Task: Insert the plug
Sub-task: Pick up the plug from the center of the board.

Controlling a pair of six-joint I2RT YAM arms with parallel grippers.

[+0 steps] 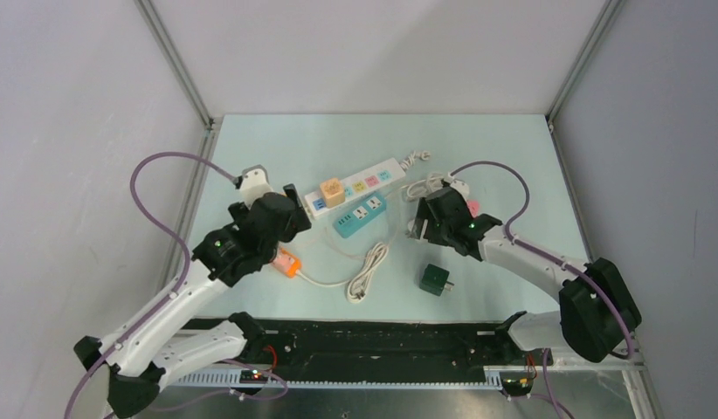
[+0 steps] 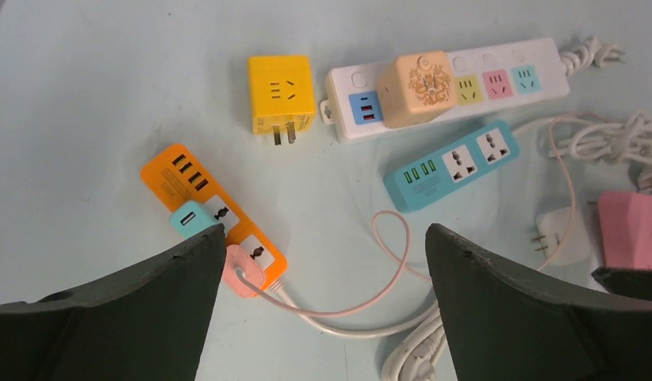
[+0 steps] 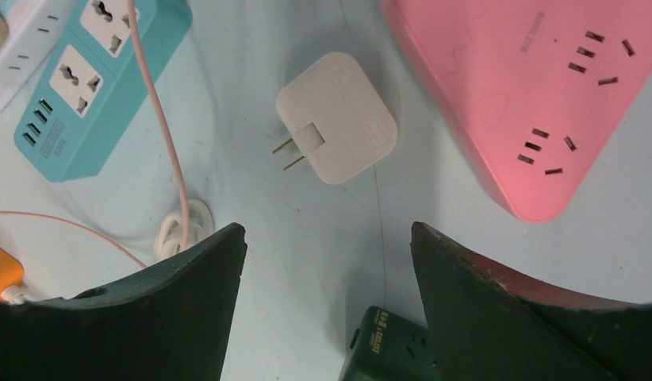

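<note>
Lying flat, white plug [image 3: 343, 111] — prongs pointing toward teal strip [image 3: 93, 87].

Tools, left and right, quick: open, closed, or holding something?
Left tool: open, holding nothing.
Right tool: open, holding nothing.

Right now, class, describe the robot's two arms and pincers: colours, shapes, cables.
The left arm and right arm share white links and black joints; a purple cable loops off each. The left pincer and right pincer have broad, dark, curved fingers.
</note>
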